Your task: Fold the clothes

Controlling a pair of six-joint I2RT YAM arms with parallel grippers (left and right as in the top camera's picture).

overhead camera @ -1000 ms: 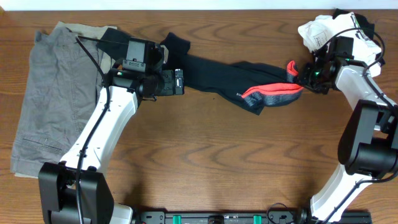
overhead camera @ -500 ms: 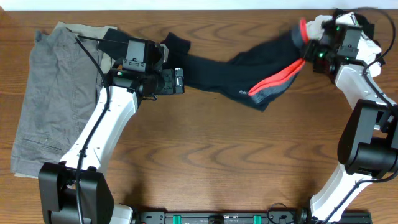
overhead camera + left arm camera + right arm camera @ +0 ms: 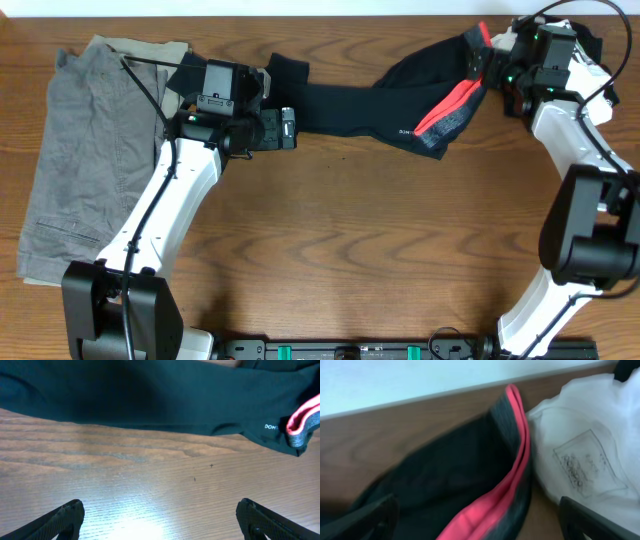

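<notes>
From overhead, our left arm rises from the lower left and bends toward the middle. Its hand [image 3: 287,130] sits at the lower edge of the leggings [image 3: 350,105], which stretch across the upper bench [image 3: 350,230]. Grey shorts [image 3: 90,150] lie flat at far left. Our right arm climbs the right edge, and its hand [image 3: 488,68] is at the coral waistband [image 3: 450,105] in the upper right. From here we cannot read how wide either hand stands.

In the left wrist view, the left hand [image 3: 160,515] is spread wide over bare wood and holds nothing. The leggings fill the top of the frame, cut off on both sides.

The right wrist view is blurred. The right hand [image 3: 480,517] gapes wide, with only its finger ends showing in the lower corners. The waistband lies between them, beside a white garment [image 3: 585,445] whose printed label we cannot read.
</notes>
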